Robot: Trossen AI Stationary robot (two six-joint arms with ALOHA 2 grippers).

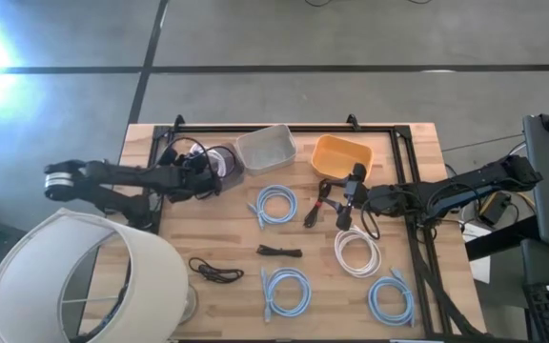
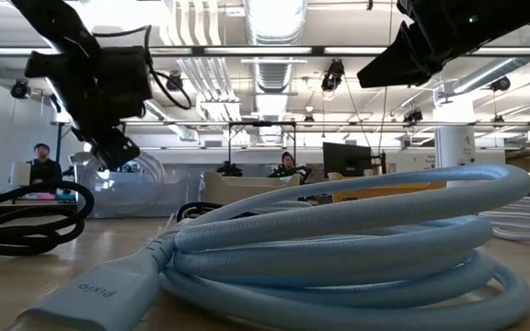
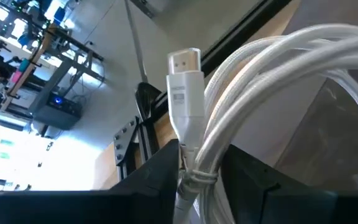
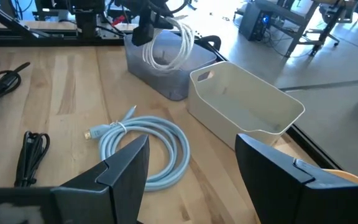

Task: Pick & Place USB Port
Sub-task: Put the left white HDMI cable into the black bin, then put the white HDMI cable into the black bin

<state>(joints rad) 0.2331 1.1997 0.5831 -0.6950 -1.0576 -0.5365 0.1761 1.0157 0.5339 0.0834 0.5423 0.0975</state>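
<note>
A coiled white cable (image 4: pixel 166 40) with a flat plug (image 3: pixel 185 81) sits between the fingers of my left gripper (image 3: pixel 201 162), which is shut on it. The gripper (image 1: pixel 210 171) hovers at the table's far left, over the rim of a translucent grey bin (image 4: pixel 166 78). The coil's lower loops hang inside that bin. My right gripper (image 4: pixel 191 168) stands open and holds nothing. It hovers right of the table's middle (image 1: pixel 351 189), just on the near side of an orange bin (image 1: pixel 341 154). My left gripper pinches the white cable's tied bundle just below the plug (image 3: pixel 191 168) between its two fingers. The plug sticks out past the fingertips, and the loops (image 3: pixel 278 68) hang forward and down into the grey bin. Whether they rest on the bin's floor cannot be told.
A white bin (image 1: pixel 267 148) stands between the grey and orange bins. Three light blue coils (image 1: pixel 276 205) (image 1: pixel 286 291) (image 1: pixel 391 300), a white coil (image 1: pixel 357 252), black cables (image 1: pixel 215 272) (image 1: pixel 279 251) and a red-black one (image 1: pixel 317 205) lie on the table. A lampshade (image 1: pixel 74 276) covers its near left corner.
</note>
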